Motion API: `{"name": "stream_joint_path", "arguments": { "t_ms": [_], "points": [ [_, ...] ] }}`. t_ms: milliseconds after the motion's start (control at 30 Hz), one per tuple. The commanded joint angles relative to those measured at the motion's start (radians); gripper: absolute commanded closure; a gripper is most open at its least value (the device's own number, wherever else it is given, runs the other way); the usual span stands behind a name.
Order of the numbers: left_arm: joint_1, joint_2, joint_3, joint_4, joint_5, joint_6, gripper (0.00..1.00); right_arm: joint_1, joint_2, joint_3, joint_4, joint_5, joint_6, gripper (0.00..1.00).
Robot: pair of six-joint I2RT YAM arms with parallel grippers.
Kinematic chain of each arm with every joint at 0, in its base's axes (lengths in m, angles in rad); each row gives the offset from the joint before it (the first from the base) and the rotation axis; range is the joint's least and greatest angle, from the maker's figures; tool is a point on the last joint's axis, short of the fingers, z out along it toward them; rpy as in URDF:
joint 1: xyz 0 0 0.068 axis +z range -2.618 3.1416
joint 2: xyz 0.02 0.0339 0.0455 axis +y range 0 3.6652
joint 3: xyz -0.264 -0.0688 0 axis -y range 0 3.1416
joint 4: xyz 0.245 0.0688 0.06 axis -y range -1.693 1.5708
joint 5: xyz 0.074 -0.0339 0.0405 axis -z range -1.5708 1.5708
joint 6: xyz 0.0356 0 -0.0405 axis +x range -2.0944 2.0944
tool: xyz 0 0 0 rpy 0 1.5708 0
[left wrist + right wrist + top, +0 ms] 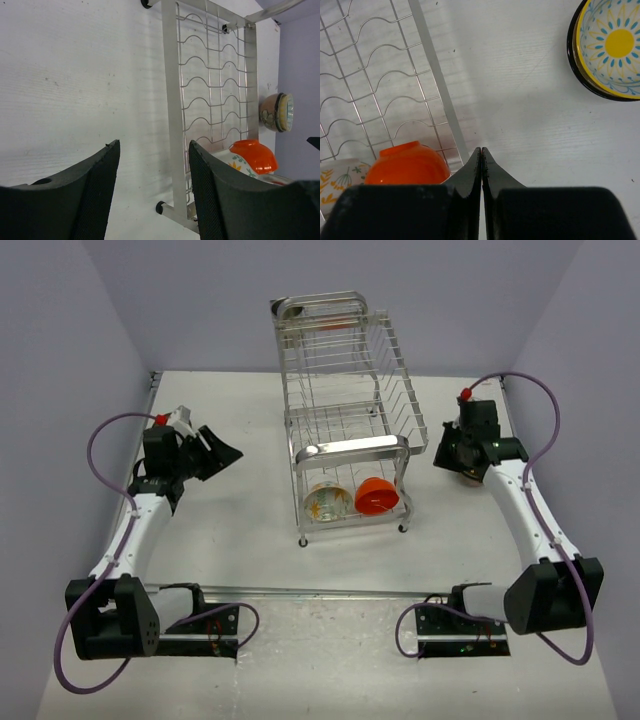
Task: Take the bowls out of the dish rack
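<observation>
Orange bowl [376, 496] and pale patterned bowl [328, 502] sit in the lower tier of the dish rack [350, 448] — with the left tool [152, 150] spread wide and the right tool [481, 152] pinched closed, empty, either could snag wires and shift the rack.

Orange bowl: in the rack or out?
In. The orange bowl sits inside the dish rack's lower tier, beside the pale patterned bowl.

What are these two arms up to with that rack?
Two robot arms are emptying a dish rack. An orange bowl and a pale patterned bowl still sit in its bottom tier. A yellow-patterned bowl already sits on the table by the right gripper, which is shut and empty. The left gripper is open, holding nothing.
</observation>
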Motion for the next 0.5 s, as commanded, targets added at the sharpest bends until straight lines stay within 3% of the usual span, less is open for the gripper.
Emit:
{"name": "stream_joint_path", "arguments": {
  "t_ms": [0,467],
  "points": [
    [-0.005,-0.019,0.039,-0.025,-0.020,0.042,0.41,0.001,-0.056,-0.045,0.086,-0.038,0.017,1.00],
    [-0.023,0.021,0.044,-0.007,-0.025,0.036,0.41,0.035,-0.225,-0.227,0.062,-0.030,0.026,1.00]
  ]
}}
